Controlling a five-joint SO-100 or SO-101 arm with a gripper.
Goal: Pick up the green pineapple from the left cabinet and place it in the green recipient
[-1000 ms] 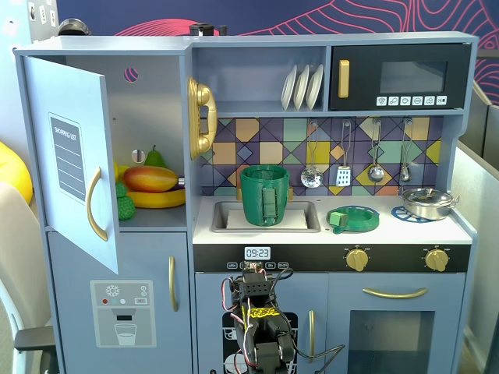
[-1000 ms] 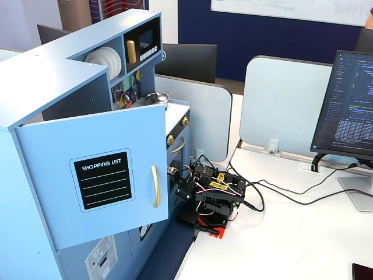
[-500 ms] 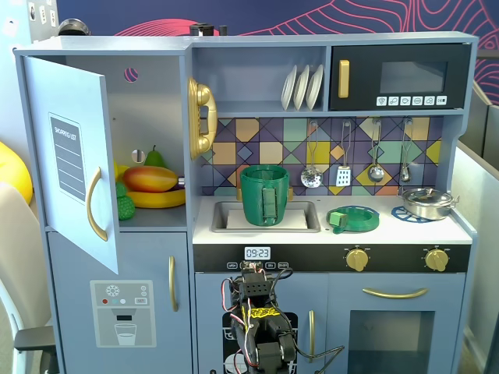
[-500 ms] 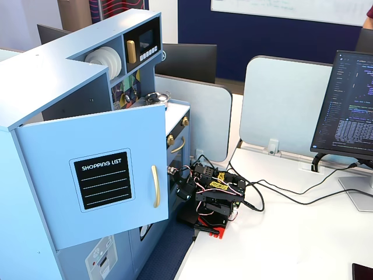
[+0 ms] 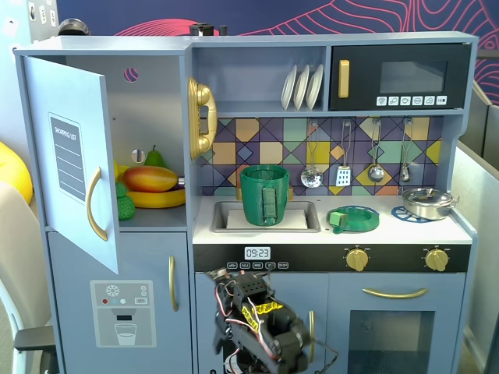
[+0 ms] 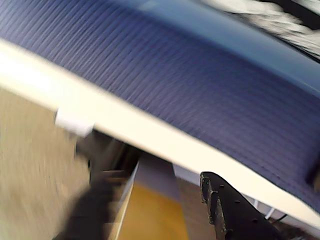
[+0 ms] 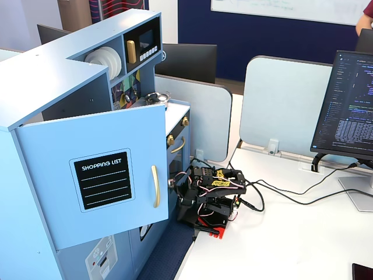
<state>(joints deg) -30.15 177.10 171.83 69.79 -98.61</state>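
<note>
Well, your green pineapple sat low in the left cabinet, beside the banana, under the mango. Your green recipient stood in the sink. Your gripper was blurry, so you couldn't tell how wide it was.

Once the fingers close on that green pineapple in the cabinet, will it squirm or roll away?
The green pineapple looks knobbly, so it should grip rather than slip. It seems small, probably light. It sits wedged by the banana behind the door edge, so rolling seems unlikely, though nudging neighbours is possible.
</note>
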